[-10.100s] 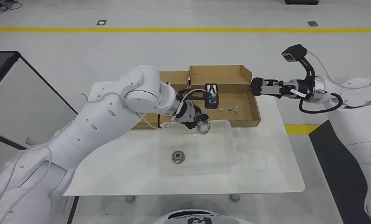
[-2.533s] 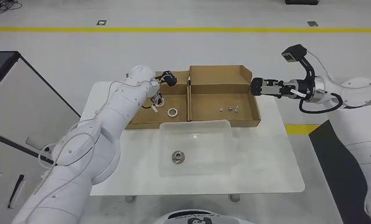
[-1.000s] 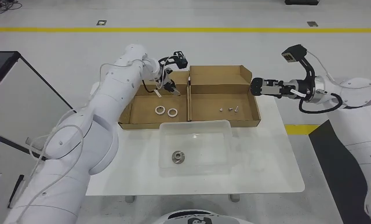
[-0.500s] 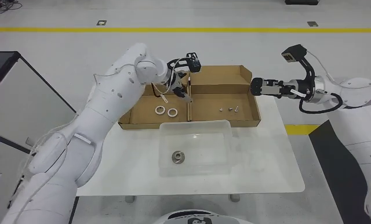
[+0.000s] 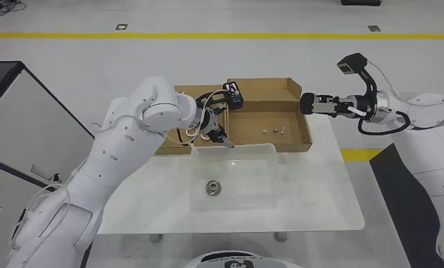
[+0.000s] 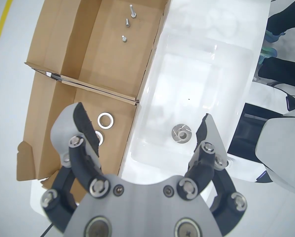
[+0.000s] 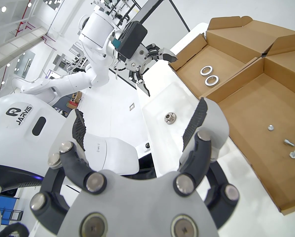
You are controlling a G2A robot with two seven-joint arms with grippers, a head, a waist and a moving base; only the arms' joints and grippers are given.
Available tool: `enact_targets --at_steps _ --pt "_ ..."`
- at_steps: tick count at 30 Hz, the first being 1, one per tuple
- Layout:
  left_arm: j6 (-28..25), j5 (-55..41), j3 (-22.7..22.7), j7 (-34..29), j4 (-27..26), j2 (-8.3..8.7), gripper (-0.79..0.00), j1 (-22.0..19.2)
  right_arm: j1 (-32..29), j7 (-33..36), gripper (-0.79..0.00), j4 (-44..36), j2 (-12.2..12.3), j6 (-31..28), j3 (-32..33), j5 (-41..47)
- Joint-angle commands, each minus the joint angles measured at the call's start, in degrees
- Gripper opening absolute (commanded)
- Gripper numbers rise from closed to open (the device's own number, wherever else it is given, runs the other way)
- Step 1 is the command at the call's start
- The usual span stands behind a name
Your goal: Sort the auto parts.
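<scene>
On the white counter [image 5: 319,191] I see a cardboard box [image 5: 267,81] with two rings [image 6: 105,120] in its 9 o'clock compartment and three bolts [image 6: 127,23] in its 3 o'clock one; the clear tray [image 5: 260,195] at its 6 o'clock holds one flanged part [image 5: 213,188]. My left hand [image 5: 216,135] hangs wide and empty over the tray's 11 o'clock corner, my right hand [image 5: 303,103] likewise off the box's 3 o'clock wall

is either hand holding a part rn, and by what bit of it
Nothing is held. The left hand is open and empty above the edge of the clear bin; the right hand is open and empty beside the cardboard box.
</scene>
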Motion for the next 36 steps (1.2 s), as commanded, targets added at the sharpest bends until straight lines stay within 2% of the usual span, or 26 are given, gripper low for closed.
enact_targets --at_steps 1,10,13,20,26,31,36 --pt "0.0 0.0 0.0 0.0 -0.02 0.0 0.0 0.01 0.0 0.0 0.0 0.0 0.0 0.0 0.0 0.0" --pt "0.0 0.0 0.0 0.0 -0.02 0.0 0.0 0.01 0.0 0.0 0.0 0.0 0.0 0.0 0.0 0.0" --pt "-0.04 1.59 1.84 0.04 -2.06 0.3 0.0 0.75 0.0 0.0 0.0 0.0 0.0 0.0 0.0 0.0" --pt "6.47 4.54 13.27 -6.48 -9.31 3.97 0.0 -2.11 0.0 0.0 0.0 0.0 0.0 0.0 0.0 0.0" --pt "9.74 2.94 21.96 -9.75 -11.88 7.11 0.0 -6.95 0.0 0.0 0.0 0.0 0.0 0.0 0.0 0.0" --pt "8.52 -1.42 26.15 -8.52 -11.87 8.25 0.0 -9.55 0.0 0.0 0.0 0.0 0.0 0.0 0.0 0.0" --pt "7.19 -3.16 30.07 -7.19 -10.46 8.46 0.0 -11.4 0.0 0.0 0.0 0.0 0.0 0.0 0.0 0.0"
